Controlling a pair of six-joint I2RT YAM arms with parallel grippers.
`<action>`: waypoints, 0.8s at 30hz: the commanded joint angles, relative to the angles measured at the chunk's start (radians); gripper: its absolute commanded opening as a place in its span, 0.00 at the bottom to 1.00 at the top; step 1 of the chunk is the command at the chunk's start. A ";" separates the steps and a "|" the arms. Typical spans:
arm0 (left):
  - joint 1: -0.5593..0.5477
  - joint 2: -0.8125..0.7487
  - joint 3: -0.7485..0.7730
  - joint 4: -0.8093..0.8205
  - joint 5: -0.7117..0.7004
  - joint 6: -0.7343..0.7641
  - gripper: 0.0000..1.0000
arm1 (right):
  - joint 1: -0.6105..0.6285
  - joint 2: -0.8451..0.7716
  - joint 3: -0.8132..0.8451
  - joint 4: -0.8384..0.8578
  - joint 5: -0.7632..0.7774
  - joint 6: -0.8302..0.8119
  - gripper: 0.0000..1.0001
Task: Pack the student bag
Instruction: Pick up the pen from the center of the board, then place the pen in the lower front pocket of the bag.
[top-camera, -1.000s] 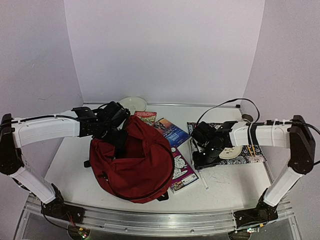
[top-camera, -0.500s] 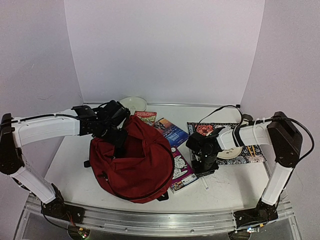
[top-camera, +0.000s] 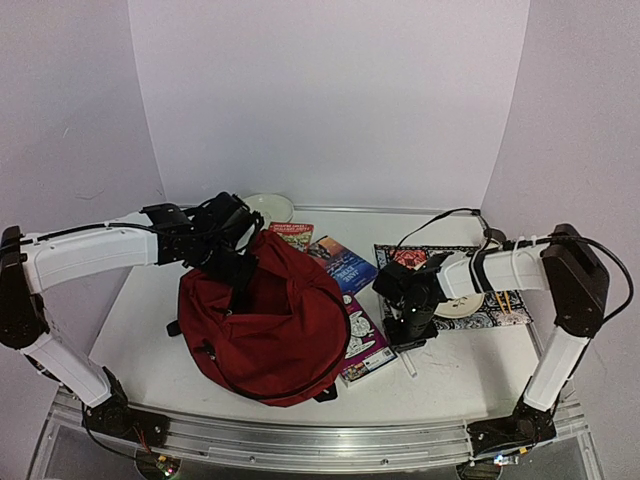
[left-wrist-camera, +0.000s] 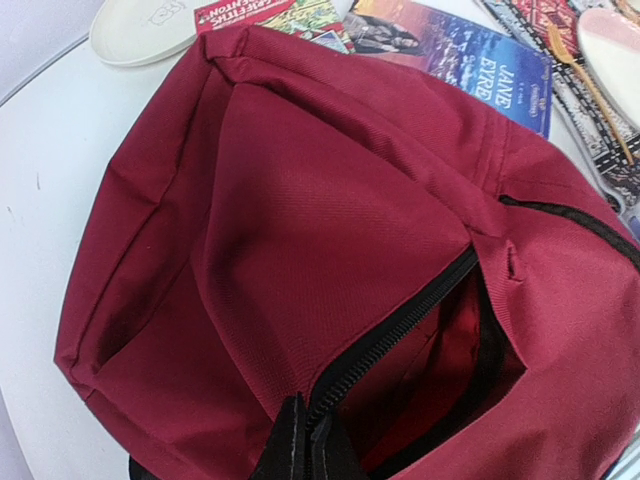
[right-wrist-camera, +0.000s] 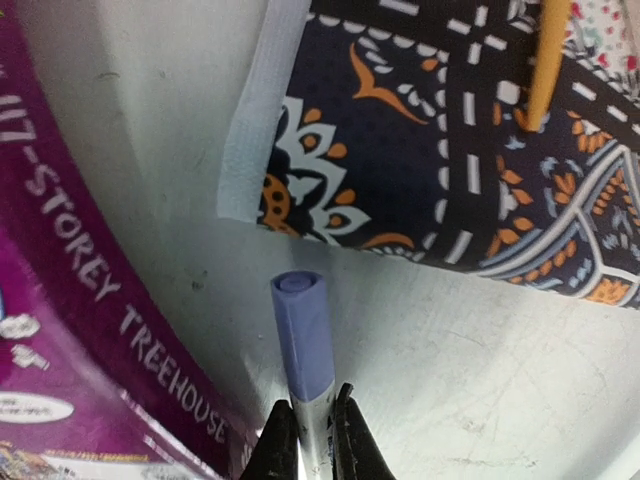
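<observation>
**White Tabletop: Bag Mouth Held, Pen Pickup**

Pale walls enclosed a white table (top-camera: 140, 300). At the left, the left gripper (left-wrist-camera: 305, 445) was pinched together on the student bag (top-camera: 270, 320), gripping it at the black zip (left-wrist-camera: 400, 330). The bag lay slumped on the table's left half, between the two arms, its mouth partly unzipped. Its dark red fabric was a soft, creased weave, while the zip was toothed and stiffer.

Just right of the bag lay flat, glossy paperbacks: a blue book (top-camera: 345, 262) and a purple book (top-camera: 365, 345), the latter partly tucked under the bag's edge.

Further right, the right gripper (right-wrist-camera: 307, 435) was clamped on a pen (right-wrist-camera: 303, 330), its fingers seated on the slim barrel just behind the blue, blunt-cornered cap. The pen lay on bare table between the purple book and the white hem of a patterned cloth placemat (right-wrist-camera: 420, 170).

Recommended procedure:
1. Raise the pen vertically, clear of the book edge and the hem.
2. Travel slowly, because a hard, smooth barrel is likely to pivot in a narrow grip.
3. Tension the zip edge upward so the limp mouth gapes.
4. Release the pen only once it is inside the opening.
</observation>
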 joint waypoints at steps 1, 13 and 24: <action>0.002 -0.003 0.100 0.011 0.092 -0.013 0.00 | 0.003 -0.110 0.079 -0.127 0.022 0.024 0.00; 0.002 0.059 0.202 -0.002 0.233 -0.068 0.00 | 0.013 -0.200 0.315 -0.114 -0.192 0.119 0.00; 0.002 0.084 0.223 0.000 0.263 -0.108 0.00 | 0.075 -0.107 0.317 0.211 -0.449 0.253 0.00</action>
